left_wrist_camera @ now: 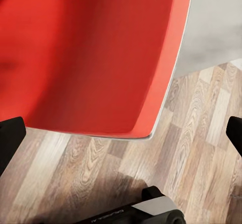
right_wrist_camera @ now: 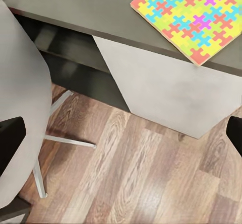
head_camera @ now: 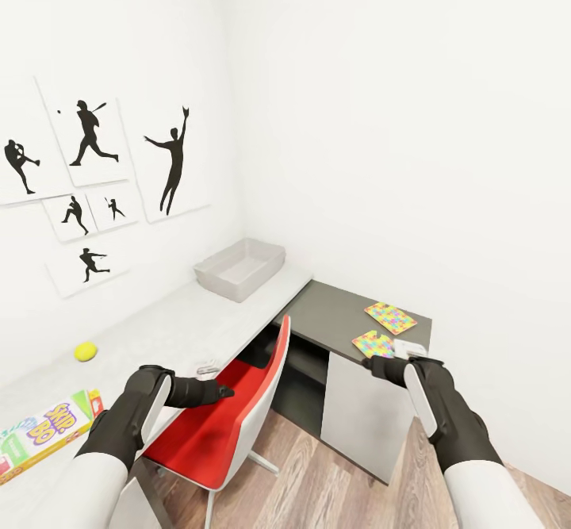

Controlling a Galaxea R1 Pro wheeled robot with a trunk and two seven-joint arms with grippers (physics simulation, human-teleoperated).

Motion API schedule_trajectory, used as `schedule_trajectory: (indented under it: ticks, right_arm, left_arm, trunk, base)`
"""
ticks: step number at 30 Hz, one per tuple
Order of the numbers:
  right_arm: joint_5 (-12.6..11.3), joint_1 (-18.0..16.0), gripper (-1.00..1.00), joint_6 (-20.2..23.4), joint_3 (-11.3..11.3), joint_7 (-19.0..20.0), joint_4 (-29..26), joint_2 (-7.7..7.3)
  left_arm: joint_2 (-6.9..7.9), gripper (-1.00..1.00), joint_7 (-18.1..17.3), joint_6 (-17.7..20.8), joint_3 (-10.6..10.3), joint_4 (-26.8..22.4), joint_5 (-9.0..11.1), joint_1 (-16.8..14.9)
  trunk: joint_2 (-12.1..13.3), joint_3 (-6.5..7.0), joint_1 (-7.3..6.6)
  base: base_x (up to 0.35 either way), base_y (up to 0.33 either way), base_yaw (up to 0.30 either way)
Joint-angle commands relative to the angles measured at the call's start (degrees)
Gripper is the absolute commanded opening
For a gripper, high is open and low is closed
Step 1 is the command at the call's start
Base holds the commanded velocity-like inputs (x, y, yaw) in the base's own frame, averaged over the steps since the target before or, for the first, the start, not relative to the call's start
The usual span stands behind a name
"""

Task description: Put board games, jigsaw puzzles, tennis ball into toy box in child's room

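A board game [head_camera: 44, 438] printed "SKIP-BO" lies on the light surface [head_camera: 182, 319] near the tennis ball [head_camera: 86, 350], toy box [head_camera: 240, 268] at the corner, two jigsaw puzzles [head_camera: 390, 317] on the dark section; both grippers' fingers [left_wrist_camera: 10, 141] spread wide, empty.

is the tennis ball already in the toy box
No, the tennis ball lies on the light table top, well apart from the toy box, which looks empty.

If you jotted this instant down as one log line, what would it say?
phase: approaching table | left gripper: open, over red chair | right gripper: open, near jigsaw puzzles | toy box: empty
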Motion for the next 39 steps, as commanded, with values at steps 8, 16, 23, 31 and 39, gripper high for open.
schedule_trajectory:
  ticks: [8, 16, 23, 31, 39]
  right_arm:
    - [-0.3, -0.1, 1.0, 0.1, 0.0, 2.3, -0.3, -0.28]
    - [0.2, -0.1, 1.0, -0.1, 0.1, 2.2, -0.4, 0.25]
    - [0.5, -0.1, 1.0, -0.2, 0.2, 2.0, -0.4, 0.32]
    - [0.6, -0.1, 1.0, -0.2, 0.3, 2.1, -0.3, 0.38]
    - [0.6, -0.1, 1.0, -0.2, 0.3, 2.0, -0.3, 0.39]
  left_arm:
    - [-0.08, 1.0, -0.2, 0.7, 0.1, 0.0, 0.1, -0.1]
    - [-0.08, 1.0, -0.2, 0.3, 0.0, 0.0, 0.0, -0.1]
    - [-0.2, 1.0, -0.2, 0.0, -0.1, 0.0, 0.0, -0.1]
    - [-0.15, 1.0, -0.1, 0.0, -0.1, 0.0, 0.0, -0.1]
    - [-0.15, 1.0, -0.1, 0.0, -0.2, 0.0, 0.0, -0.1]
  trunk:
    - [-0.1, -0.14, 0.04]
    - [-0.1, -0.14, 0.04]
    - [-0.1, -0.14, 0.04]
    - [-0.1, -0.14, 0.04]
    - [-0.1, -0.14, 0.04]
  base:
    - [0.0, 0.0, 0.0]
    - [0.053, -0.038, 0.139]
    - [0.194, -0.18, 0.273]
    - [0.219, -0.208, 0.289]
    - [0.221, -0.211, 0.145]
